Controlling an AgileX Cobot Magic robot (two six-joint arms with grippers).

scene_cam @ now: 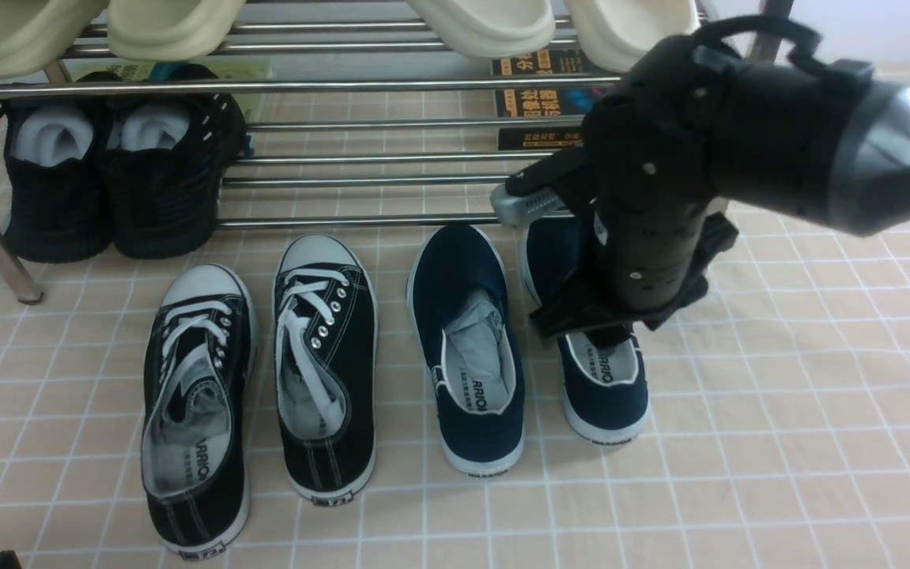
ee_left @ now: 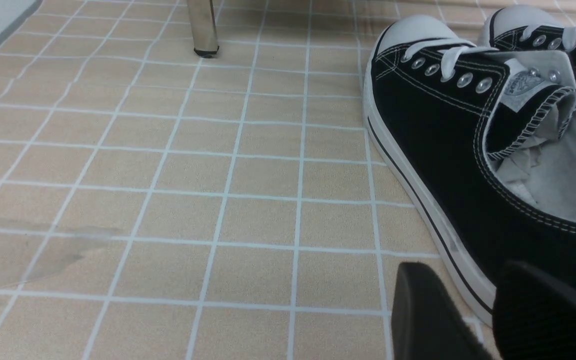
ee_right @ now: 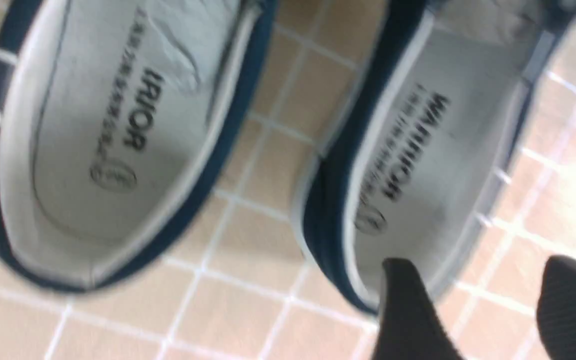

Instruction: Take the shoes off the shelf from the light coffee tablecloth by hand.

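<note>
right tool (ee_right: 478, 265) points down, jaws apart; left tool (ee_left: 460, 270) likewise parted.

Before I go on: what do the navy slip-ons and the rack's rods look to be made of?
Navy slip-ons: the uppers look like matte woven canvas, with no shine. Their soles are a smooth white band, probably rubber. The insoles are grey, fabric-like and printed with lettering. Rack rods: polished metal, likely steel or chrome plate, judging by the bright mirror-like streaks along them.

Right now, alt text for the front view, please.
The right gripper is poised over the right-hand navy slip-on; both navy slip-ons sit on the beige grid tablecloth before the silver shoe rack. Black lace-up sneakers lie to their left.
</note>
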